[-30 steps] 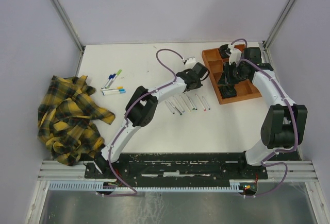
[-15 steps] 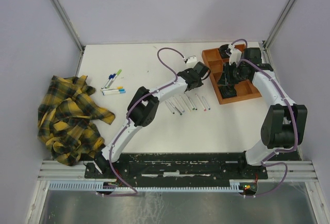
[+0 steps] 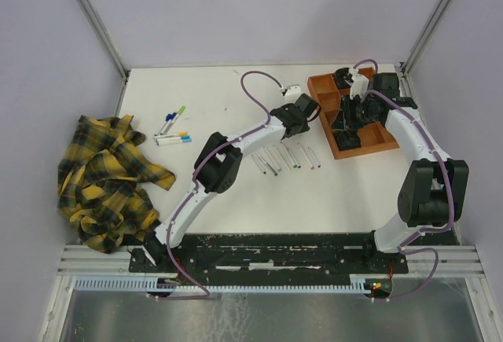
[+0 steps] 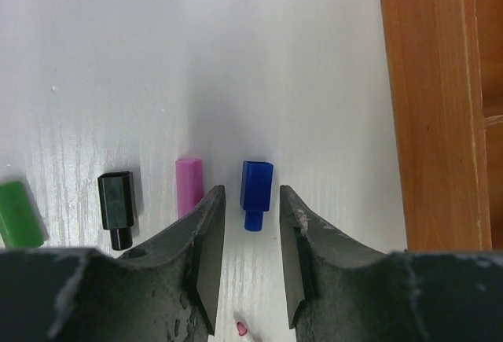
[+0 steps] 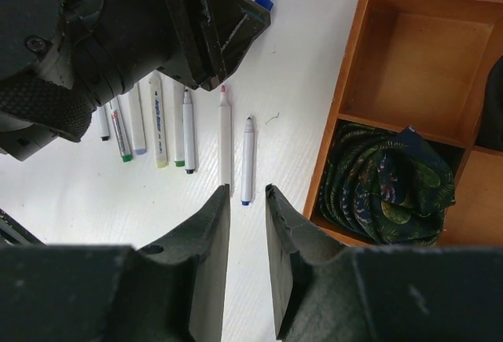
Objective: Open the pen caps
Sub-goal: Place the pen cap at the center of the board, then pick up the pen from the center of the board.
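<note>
Just left of the wooden tray (image 4: 428,106), on the far side of the table, the left gripper (image 4: 251,233) hangs with its jaws parted and nothing between them. The blue cap (image 4: 256,185) lies free on the table right at its fingertips. The right gripper (image 5: 247,200) hovers at the tray's near-left edge, its jaws a little apart and equally empty.

The biggest risk, I'd say, is the left arm: if it drops or swings, its fingers could knock the blue cap or the pink cap (image 4: 189,185) just beside it and scatter the line. The two arms are also working close together, so a careless reach could bump one into the other. A lesser worry is the bare pens (image 5: 189,130) on the near side, which would roll at a nudge.

Counting: one plaid cloth (image 3: 106,181) at the left and one tray, with a dark patterned cloth (image 5: 389,181) in one compartment. I count about seven uncapped pens in the row and about four capped pens (image 3: 173,130) far left – those remain to be done. Four caps show under the left wrist: the green cap (image 4: 19,215), the black cap (image 4: 117,200), then pink and blue.
</note>
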You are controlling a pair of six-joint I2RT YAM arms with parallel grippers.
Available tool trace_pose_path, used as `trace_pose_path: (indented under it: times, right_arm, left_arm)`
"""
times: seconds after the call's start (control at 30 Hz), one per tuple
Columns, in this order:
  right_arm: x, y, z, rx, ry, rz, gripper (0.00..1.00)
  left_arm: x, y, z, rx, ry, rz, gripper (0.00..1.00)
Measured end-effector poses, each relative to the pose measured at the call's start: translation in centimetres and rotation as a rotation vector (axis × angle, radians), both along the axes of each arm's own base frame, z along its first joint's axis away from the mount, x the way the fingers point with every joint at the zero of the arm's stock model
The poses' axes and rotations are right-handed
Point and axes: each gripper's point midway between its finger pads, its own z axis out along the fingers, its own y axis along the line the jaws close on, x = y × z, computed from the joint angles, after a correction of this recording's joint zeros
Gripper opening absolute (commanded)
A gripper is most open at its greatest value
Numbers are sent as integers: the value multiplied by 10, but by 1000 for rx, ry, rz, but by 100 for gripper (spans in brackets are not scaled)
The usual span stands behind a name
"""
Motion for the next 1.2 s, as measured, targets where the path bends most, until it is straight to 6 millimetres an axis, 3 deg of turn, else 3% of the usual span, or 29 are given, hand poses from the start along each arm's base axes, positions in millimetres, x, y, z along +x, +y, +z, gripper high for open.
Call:
trace_pose_path:
  times: [0.13,0.27,0.53,0.63,0.77,0.87,1.0,1.1,1.2]
  right_arm:
    - [0,2,1,8,-3,6,32]
    - [-1,3,1,16,-3,12,32]
    - [-3,7,11,36,-34,28,32]
    - [-6,11,17,56,-45,45,32]
    - [-10,17,22,88,-45,71,31]
    - [-13,20,23,108,-39,85,32]
    - [-15,24,26,130,-38,101,31]
    - [-16,26,27,140,-38,109,31]
    - [-16,27,27,142,-38,111,31]
  left_arm:
    - [-1,0,6,12,-7,-28,41]
    - [-10,9,29,11,-30,-49,41]
    - [-44,53,137,-67,-223,-103,40]
    - [-62,81,158,-73,-301,-127,48]
    - [-87,129,146,-55,-371,-139,56]
    - [-101,177,116,-26,-356,-101,57]
    - [-100,241,97,-23,-339,7,57]
    - [-94,285,97,-53,-350,117,58]
    - [-86,316,98,-98,-348,213,58]
